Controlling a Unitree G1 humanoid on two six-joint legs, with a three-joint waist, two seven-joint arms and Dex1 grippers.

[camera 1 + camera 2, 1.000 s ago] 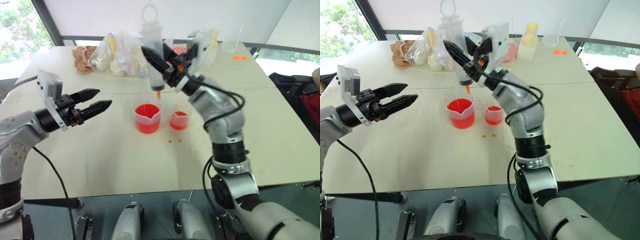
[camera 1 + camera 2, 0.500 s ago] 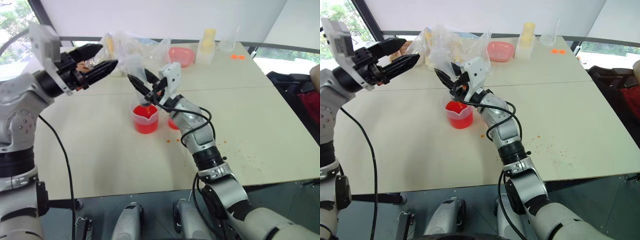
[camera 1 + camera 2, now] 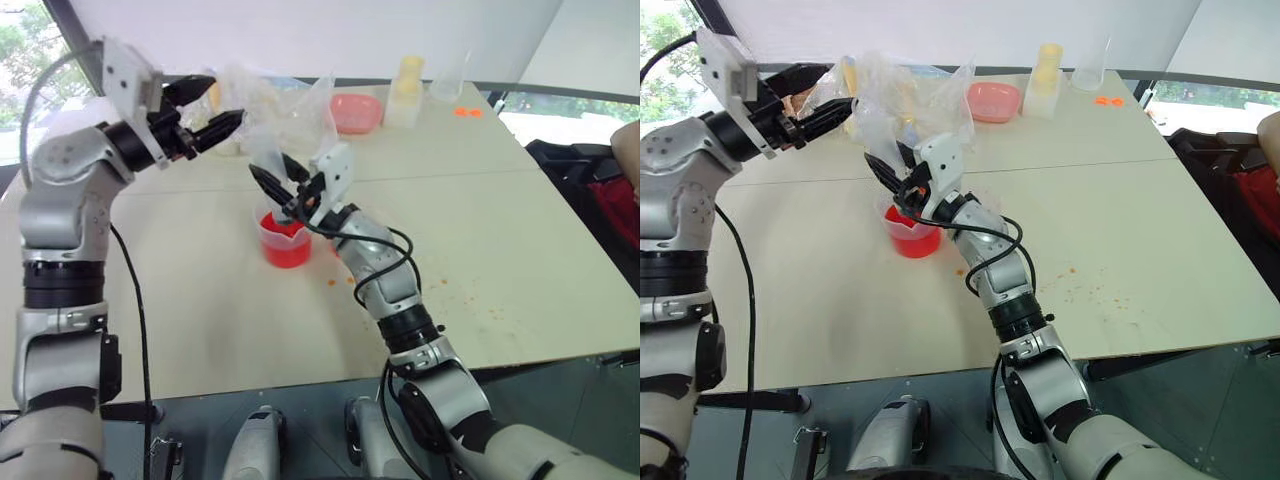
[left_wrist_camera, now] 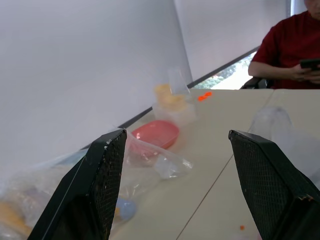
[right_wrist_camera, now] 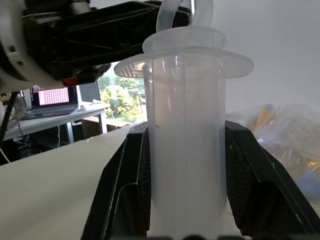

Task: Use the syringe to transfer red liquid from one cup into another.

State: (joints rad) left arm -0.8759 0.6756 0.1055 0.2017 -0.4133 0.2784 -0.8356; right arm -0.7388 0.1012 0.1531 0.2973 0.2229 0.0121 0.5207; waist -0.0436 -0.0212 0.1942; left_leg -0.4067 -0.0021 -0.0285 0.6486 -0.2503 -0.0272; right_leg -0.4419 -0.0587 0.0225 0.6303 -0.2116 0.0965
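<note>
- The right gripper [image 3: 269,165] is clamped on the syringe [image 5: 186,150], with one black finger on each side of the clear barrel
- The syringe stands roughly upright above the cup [image 3: 285,240], with its flange and plunger ring at the top
- Its lower end points down at the cup's mouth; whether the nozzle touches the liquid cannot be told
- The cup holds the red liquid [image 3: 288,252] and stands toward the middle of the desk [image 3: 200,330], somewhat nearer the left edge than the right
- Small orange-red droplets [image 3: 335,282] lie on the desk just beside the cup, on the side toward the near edge
- Finer orange specks [image 3: 1090,290] are scattered farther toward the right edge
- The left gripper [image 3: 226,98] is raised over the desk's far left part, its two fingers spread apart and holding nothing
- In the right wrist view it hangs close to the top of the syringe, near the plunger ring; contact cannot be told
- A heap of clear plastic bags [image 3: 290,100] lies along the far edge, behind both grippers
- Farther right along the far edge stand a pink bowl [image 3: 352,110], a pale yellow bottle [image 3: 407,85] and a clear beaker [image 3: 447,80]
- A person in a red top [image 4: 290,55] sits beyond the desk's far right corner, holding a phone in both hands
</note>
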